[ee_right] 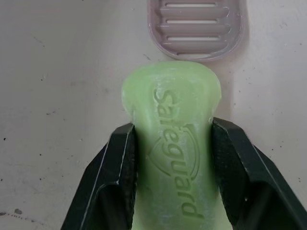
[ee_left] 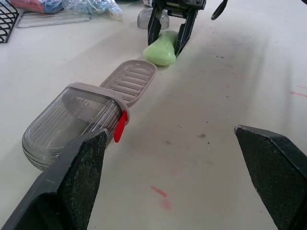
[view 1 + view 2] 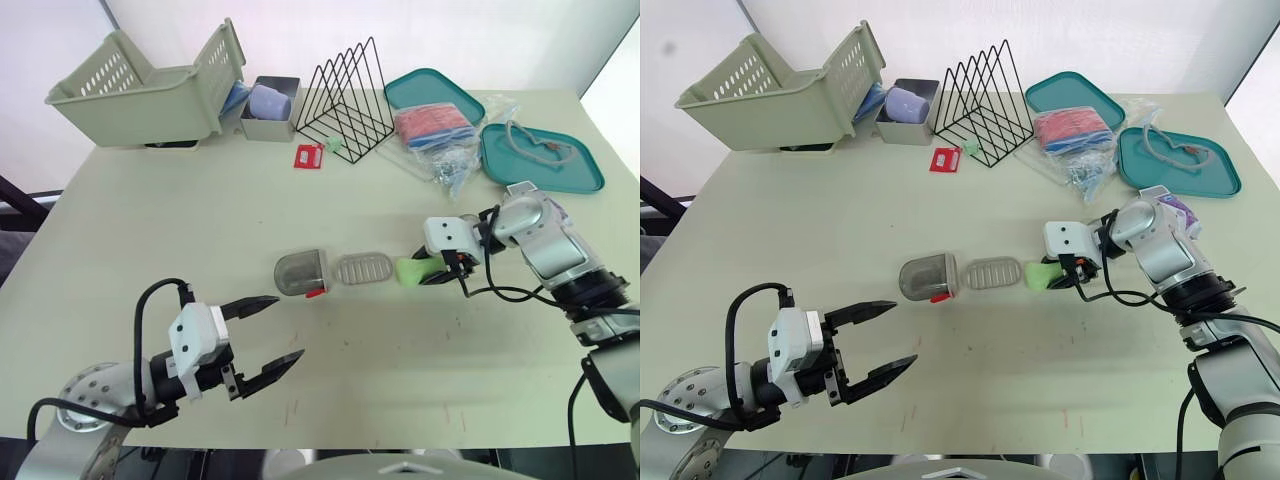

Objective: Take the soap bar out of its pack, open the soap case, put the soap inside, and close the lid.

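1. The right tool (image 1: 173, 143) is clamping one green soap bar (image 1: 170, 96) on the surface (image 3: 400, 380), just beside one slotted tray (image 1: 194, 24).
2. One clear case (image 3: 300, 272) is just beside the tray.
3. The left tool (image 3: 285, 328) is hovering with its fingers apart, near the case.

Head stereo pair looks down on the worktop (image 3: 150, 220); both low, close wrist cameras share the soap bar (image 2: 160, 48).

The left arm reaches forward low, wrist level, and the left gripper (image 3: 290, 326) has its two black fingers spread wide, holding nothing. The right arm bends in from the right side, forearm pointing leftward, and the right gripper (image 3: 432, 270) pinches the green soap bar (image 3: 408, 270) between its fingers.
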`<state>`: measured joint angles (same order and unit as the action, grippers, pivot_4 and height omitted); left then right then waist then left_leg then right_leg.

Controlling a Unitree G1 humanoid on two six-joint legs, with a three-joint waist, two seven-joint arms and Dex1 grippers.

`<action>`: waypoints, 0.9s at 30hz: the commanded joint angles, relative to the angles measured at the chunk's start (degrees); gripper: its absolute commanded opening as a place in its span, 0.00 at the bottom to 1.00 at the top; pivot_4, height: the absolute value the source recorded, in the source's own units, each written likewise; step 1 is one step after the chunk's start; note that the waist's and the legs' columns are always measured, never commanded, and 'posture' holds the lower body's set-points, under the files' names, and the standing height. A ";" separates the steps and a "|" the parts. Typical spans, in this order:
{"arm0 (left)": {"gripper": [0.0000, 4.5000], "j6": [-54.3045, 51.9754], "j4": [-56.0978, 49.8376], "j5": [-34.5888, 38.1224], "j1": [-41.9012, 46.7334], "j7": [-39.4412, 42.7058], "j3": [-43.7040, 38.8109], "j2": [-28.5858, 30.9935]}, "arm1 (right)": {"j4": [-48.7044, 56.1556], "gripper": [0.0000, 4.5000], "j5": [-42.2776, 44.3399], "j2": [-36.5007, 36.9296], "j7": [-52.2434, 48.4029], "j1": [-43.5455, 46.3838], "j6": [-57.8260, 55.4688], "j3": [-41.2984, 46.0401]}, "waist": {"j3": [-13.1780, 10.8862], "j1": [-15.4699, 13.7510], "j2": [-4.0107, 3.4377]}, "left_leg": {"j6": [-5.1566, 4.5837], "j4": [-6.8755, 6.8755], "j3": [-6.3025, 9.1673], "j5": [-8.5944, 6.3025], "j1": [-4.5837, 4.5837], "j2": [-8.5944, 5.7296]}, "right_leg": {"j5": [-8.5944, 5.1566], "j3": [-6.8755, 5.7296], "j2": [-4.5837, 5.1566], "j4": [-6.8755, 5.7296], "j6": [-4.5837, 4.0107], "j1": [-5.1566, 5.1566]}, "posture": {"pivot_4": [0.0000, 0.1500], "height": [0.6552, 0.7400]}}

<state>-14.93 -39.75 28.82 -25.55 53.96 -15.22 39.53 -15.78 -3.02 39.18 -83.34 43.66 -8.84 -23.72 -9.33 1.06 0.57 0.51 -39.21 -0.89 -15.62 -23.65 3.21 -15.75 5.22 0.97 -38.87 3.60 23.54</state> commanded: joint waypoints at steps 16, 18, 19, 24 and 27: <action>1.00 1.62 0.14 0.54 -0.42 0.17 -1.21 0.57 | 15.77 0.36 6.35 -8.29 3.53 5.64 -16.32 -0.85 | -0.01 0.18 -0.02 | 0.00 0.02 0.04 0.00 -0.03 0.01 | 0.00 -0.05 0.01 0.00 0.00 0.02 | 1.00 1.00; 1.00 1.98 0.30 0.48 -0.71 0.21 -1.21 0.38 | 14.71 0.36 5.53 -9.78 4.86 6.01 -16.06 -2.08 | -0.01 0.19 -0.02 | 0.00 0.02 0.05 0.00 -0.03 0.01 | 0.00 -0.06 0.00 -0.01 0.00 0.03 | 1.00 1.00; 1.00 2.21 0.37 0.43 -0.89 0.26 -1.20 0.29 | 13.86 0.36 5.07 -10.48 5.51 6.32 -15.85 -2.60 | -0.01 0.22 -0.02 | 0.00 0.02 0.05 0.00 -0.03 0.01 | 0.00 -0.06 0.00 -0.01 0.00 0.03 | 1.00 1.00; 1.00 3.09 0.73 0.21 -1.37 0.30 -1.07 0.18 | 11.60 0.36 3.79 -11.76 6.53 6.78 -15.00 -4.08 | -0.01 0.21 -0.02 | 0.00 0.02 0.05 0.00 -0.04 0.01 | 0.00 -0.07 0.00 0.00 0.00 0.03 | 1.00 1.00; 1.00 3.56 0.90 0.00 -1.59 0.26 -0.97 0.11 | 10.42 0.36 2.93 -12.30 7.12 6.75 -15.01 -4.83 | -0.01 0.27 -0.02 | 0.00 0.02 0.05 0.00 -0.03 0.01 | 0.00 -0.06 0.00 0.00 0.00 0.03 | 1.00 1.00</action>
<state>-12.89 -38.66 28.77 -26.97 53.99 -15.36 39.79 -5.82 0.18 27.28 -76.61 48.78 -24.63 -28.66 -9.35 1.34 0.55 0.52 -39.19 -0.84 -15.62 -23.68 3.22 -15.75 5.16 0.96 -38.87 3.60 23.58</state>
